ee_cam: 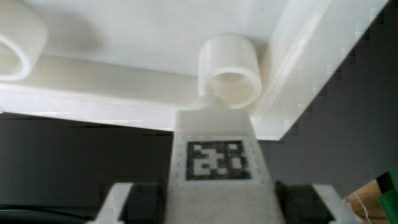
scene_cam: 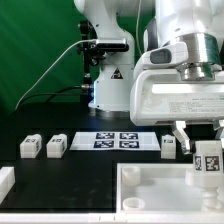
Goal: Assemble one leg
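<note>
The gripper point(scene_cam: 206, 150) hangs above the tray-like panel point(scene_cam: 150, 198), over the side of it toward the exterior view's right. Its two fingers point(ee_cam: 128, 203) are pressed against opposite sides of the leg point(scene_cam: 208, 163), pinching it; the jaws stand only as far apart as the leg is wide. The leg is held upright, with one square fiducial tag facing the exterior camera.

In the wrist view, the leg point(ee_cam: 217, 150) runs out from the gripper point(ee_cam: 217, 202) toward the panel point(ee_cam: 125, 90), tag side up. Its far end lies at the open mouth of a short tubular socket point(ee_cam: 231, 68) that rises from the panel's inner surface (contact between the two cannot be determined). A second socket point(ee_cam: 22, 55) stands on the same surface, well apart from the first.

Three loose legs lie on the black table point(scene_cam: 90, 170) beyond the panel's far edge:
- two point(scene_cam: 28, 147) point(scene_cam: 56, 146) side by side, off the panel's corner toward the exterior view's left;
- one point(scene_cam: 168, 146) just beyond the panel, near the held leg.

The marker board point(scene_cam: 120, 140) lies flat beyond the panel's far edge, between these legs.
</note>
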Robot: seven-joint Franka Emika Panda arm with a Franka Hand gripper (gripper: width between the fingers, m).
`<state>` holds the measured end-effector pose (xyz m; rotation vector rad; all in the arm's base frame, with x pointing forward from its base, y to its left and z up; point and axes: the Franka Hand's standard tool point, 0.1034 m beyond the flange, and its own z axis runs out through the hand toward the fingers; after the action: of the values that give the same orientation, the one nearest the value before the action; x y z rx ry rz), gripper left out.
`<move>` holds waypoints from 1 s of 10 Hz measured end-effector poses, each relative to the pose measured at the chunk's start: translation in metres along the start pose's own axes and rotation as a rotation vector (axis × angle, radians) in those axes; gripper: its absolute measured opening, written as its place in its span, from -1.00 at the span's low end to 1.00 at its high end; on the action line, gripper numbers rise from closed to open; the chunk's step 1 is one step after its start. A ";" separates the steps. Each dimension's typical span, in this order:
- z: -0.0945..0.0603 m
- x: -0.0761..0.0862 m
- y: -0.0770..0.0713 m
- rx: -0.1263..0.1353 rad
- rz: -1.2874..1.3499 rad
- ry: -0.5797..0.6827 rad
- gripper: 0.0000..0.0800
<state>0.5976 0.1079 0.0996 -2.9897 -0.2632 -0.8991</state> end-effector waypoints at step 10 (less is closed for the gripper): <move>0.020 -0.001 -0.011 0.024 0.064 -0.095 -0.26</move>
<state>0.6061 0.1195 0.0823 -3.0038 -0.1769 -0.7437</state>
